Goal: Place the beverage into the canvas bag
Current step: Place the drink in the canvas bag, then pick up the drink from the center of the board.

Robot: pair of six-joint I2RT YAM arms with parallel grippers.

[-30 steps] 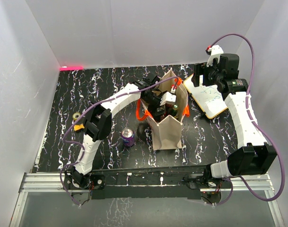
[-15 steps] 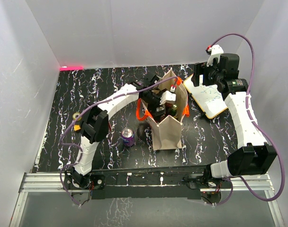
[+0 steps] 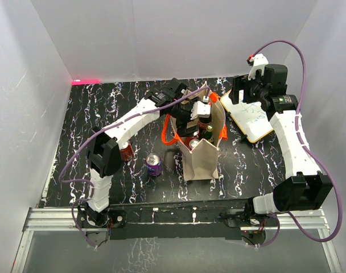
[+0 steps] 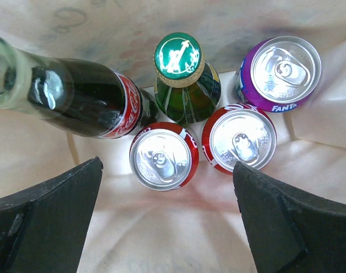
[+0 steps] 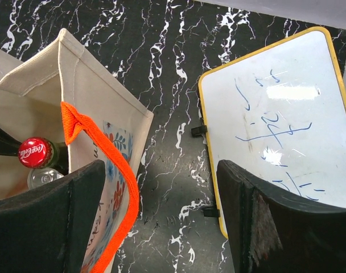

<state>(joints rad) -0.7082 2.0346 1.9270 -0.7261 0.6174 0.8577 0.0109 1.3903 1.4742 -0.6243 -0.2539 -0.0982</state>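
left tool [image 4: 167,164] has risen from deep in the canvas bag [image 3: 200,160] to its upper part, fingers spread wide with nothing between them. left of centre in the top view, one purple can [image 3: 153,165] stands near a red one on the surface [image 3: 104,108], just beside the bag. the bag stands upright at the middle of that view. it is tall and beige, with orange handles [image 5: 125,193] and a flowered print [image 5: 111,170] on one side. the left wrist view counts five drinks inside it: one cola bottle [image 4: 82,99] leaning at the left, two red cans [image 4: 163,159] at centre, one green bottle [image 4: 181,79] behind them, and one fanta can [image 4: 281,71] at upper right. further right lies one whiteboard [image 5: 287,131]. the right tool [image 5: 156,170] is over the bare strip between bag and whiteboard, open and empty.
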